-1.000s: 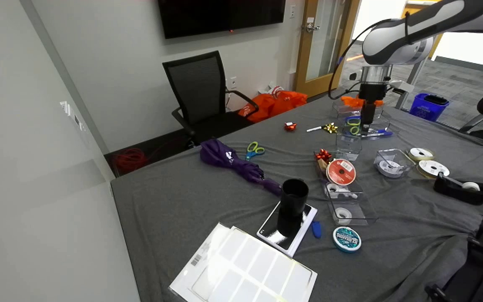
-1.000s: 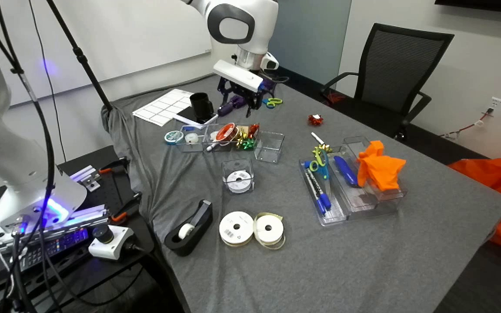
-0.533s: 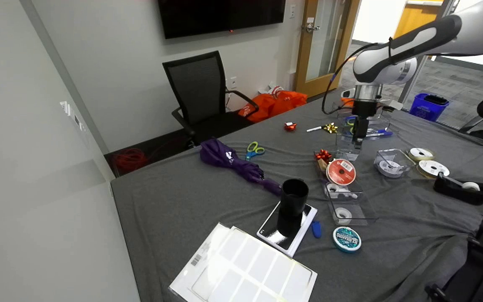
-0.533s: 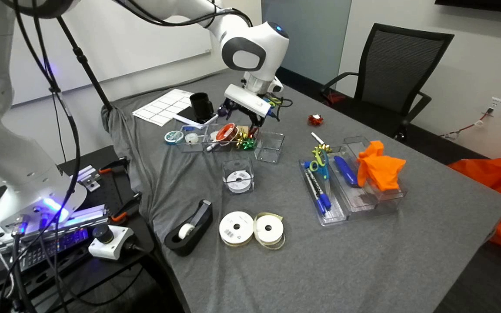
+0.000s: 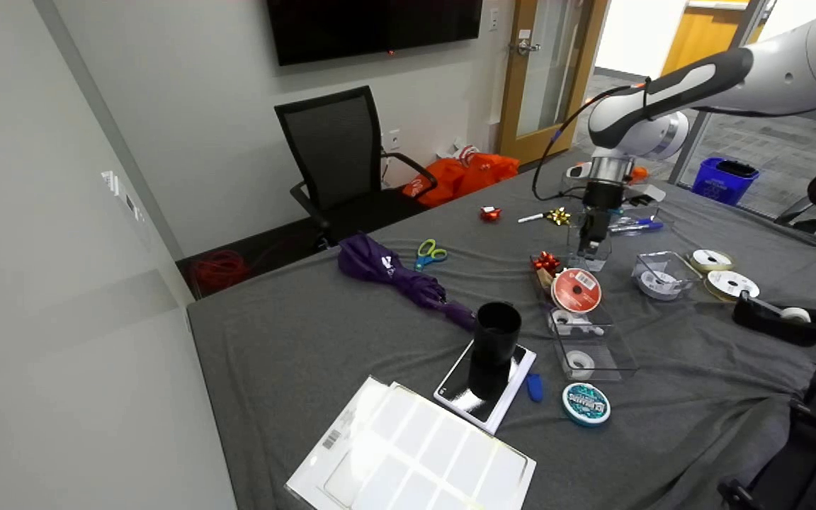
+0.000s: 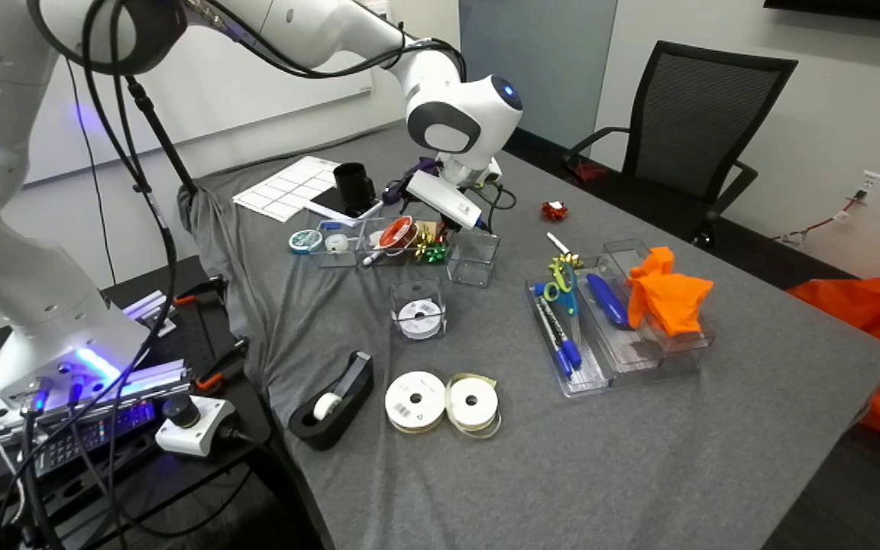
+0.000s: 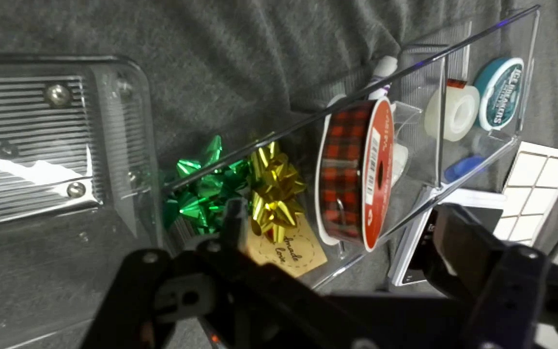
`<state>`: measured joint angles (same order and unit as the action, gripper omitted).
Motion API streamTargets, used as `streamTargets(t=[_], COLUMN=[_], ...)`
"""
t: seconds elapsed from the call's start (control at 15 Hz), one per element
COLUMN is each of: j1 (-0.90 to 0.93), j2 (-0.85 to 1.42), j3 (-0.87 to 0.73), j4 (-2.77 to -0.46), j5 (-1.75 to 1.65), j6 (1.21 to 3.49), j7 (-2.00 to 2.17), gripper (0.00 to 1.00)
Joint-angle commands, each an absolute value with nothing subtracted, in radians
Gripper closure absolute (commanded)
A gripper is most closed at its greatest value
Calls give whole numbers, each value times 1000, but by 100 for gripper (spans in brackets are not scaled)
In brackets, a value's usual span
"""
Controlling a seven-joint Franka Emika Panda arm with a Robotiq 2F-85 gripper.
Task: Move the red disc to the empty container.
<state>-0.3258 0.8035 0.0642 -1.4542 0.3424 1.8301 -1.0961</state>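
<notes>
Since a second ago, in both exterior views, the arm (image 6: 348, 38) has been lowered and is stretched over the bench (image 6: 638, 451), bent downward at its end. In the wrist view, the end effector (image 7: 343, 212) is spread wide; beyond it, the red disc (image 7: 354, 172) is left unmoved, tilted in the divided container (image 7: 441, 145), beside a gold bow (image 7: 276, 189).

Disc (image 7: 351, 169) beside bow (image 7: 277, 191) in tray (image 5: 610, 354)

In an exterior view a black chair (image 5: 330, 145) is upper left of centre, a purple umbrella (image 5: 408, 280) mid-frame and white sheets (image 5: 426, 453) at bottom centre.
</notes>
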Motion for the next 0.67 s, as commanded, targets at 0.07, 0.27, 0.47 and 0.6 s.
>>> streamTargets(t=[0.07,0.27,0.47,0.6], j1=[-362,-359,-357,-355], j2=[869,889,908,919], j3=[89,79,77,77], j4=[-1349,-1332,-1327,-1329], j5=[388,379,372,368], j6=[1710,1677,1676,1686], j7=[-1108,-1105,-1110,-1112], gripper=[0,0,0,0])
